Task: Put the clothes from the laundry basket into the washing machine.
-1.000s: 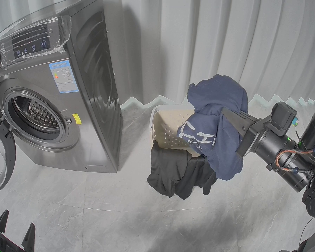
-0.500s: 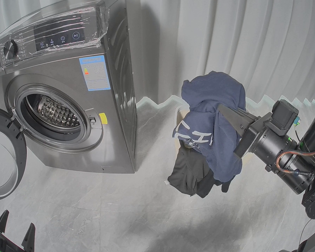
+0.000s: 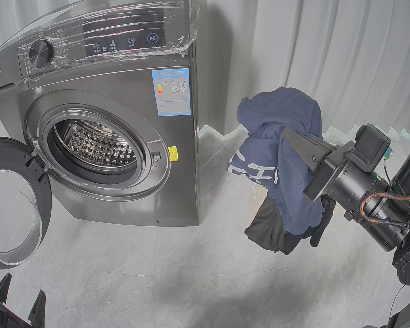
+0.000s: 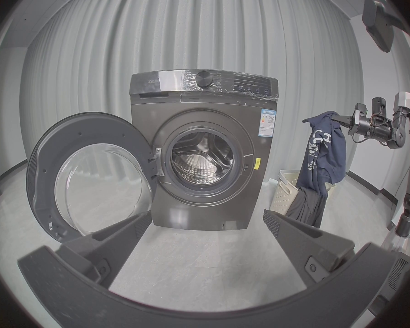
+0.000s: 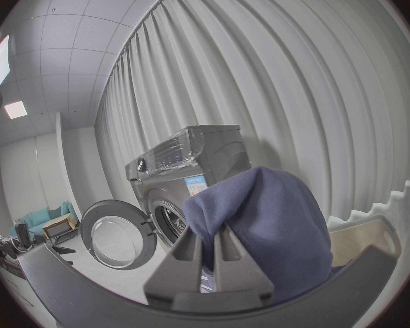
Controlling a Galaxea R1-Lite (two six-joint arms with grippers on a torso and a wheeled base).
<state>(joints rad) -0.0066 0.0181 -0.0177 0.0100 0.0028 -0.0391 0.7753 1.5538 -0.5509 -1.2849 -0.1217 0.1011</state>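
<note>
Held aloft in the right hand (image 3: 287,135): a navy sweatshirt (image 3: 278,169), pinched tight at a bunched fold near its top, the rest hanging limp below. Positioned just beside the washing machine (image 3: 123,87), above the laundry basket (image 4: 284,192) and a black garment (image 3: 271,226) draped over the basket's rim. Soft and light by the look of it, floppy, likely to swing and trail loose ends. Best gripped high on the bunch, as now, so that sleeves clear the opening's edge. Round door (image 3: 13,201) swung wide, drum (image 3: 95,144) open to view. Well above the floor, left hand (image 4: 205,217) spread wide and holding nothing. Probably needs feeding deep through the opening before release, or risks catching on the rim and sliding back out.
</note>
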